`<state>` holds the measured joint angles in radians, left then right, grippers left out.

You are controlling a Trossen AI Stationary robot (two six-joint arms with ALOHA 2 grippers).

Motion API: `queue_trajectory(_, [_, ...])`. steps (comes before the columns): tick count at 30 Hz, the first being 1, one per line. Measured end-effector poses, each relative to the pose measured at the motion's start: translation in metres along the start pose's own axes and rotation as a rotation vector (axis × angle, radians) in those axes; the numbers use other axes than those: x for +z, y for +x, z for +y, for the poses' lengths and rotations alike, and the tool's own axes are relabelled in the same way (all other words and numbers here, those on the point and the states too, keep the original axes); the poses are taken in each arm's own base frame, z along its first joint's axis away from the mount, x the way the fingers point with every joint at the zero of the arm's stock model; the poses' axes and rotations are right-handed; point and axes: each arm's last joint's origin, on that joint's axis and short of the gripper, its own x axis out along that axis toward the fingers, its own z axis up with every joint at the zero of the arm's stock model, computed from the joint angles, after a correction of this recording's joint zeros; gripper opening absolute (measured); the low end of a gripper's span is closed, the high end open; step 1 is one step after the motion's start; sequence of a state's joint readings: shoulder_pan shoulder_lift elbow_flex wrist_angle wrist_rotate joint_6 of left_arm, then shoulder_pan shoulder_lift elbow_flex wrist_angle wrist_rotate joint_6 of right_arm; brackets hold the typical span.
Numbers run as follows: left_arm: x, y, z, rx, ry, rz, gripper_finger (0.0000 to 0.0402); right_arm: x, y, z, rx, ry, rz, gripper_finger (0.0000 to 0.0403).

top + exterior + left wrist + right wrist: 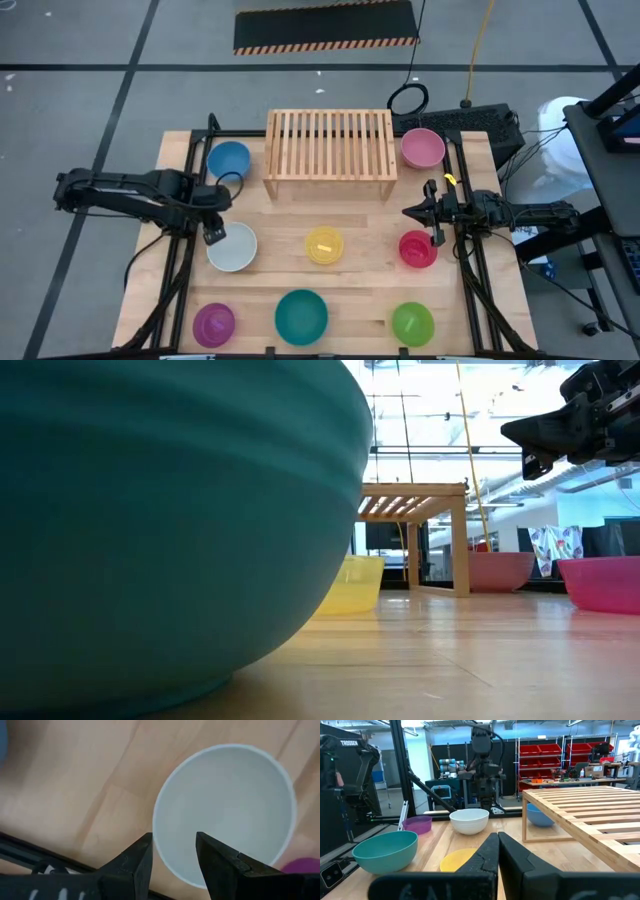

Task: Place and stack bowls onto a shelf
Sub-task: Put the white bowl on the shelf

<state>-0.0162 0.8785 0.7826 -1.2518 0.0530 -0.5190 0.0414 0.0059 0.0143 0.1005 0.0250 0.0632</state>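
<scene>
While the left gripper (222,215) hangs with its fingers (137,862) apart over the near rim of the white bowl (232,246) at left of centre, the right gripper (412,212), fingers together and empty, waits right of centre above the red bowl (417,249); the shelf (329,146) stands bare at top centre, blue bowl (228,160) to its left, pink bowl (422,148) to its right; the yellow bowl (324,245) sits mid-table; purple (214,323), teal (301,316) and green (412,323) bowls line the bottom edge.

Overhead looks down; low camera sits against teal bowl (170,520), at table level.

The shelf (329,153) stands at the table's (370,285) back; bowls flank it, apparently six lie before it.
</scene>
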Motion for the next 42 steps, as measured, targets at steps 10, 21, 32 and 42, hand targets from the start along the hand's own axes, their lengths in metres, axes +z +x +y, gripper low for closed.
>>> queue_trajectory(10, [-0.005, 0.026, 0.003, -0.015, -0.015, 0.041, 0.0154, 0.000, 0.000, 0.000, 0.000, 0.000, -0.001, 0.0000])
queue_trajectory(21, [-0.009, 0.043, 0.007, 0.001, -0.001, 0.053, 0.0154, 0.000, 0.000, 0.000, -0.001, 0.000, -0.001, 0.0000])
queue_trajectory(32, [-0.011, 0.059, 0.009, -0.009, 0.006, 0.034, 0.0154, 0.000, 0.000, 0.000, 0.000, 0.000, 0.000, 0.0000])
queue_trajectory(42, [-0.013, 0.061, 0.010, -0.009, -0.030, 0.048, 0.0055, 0.000, 0.000, 0.000, -0.001, 0.000, 0.000, 0.0000])
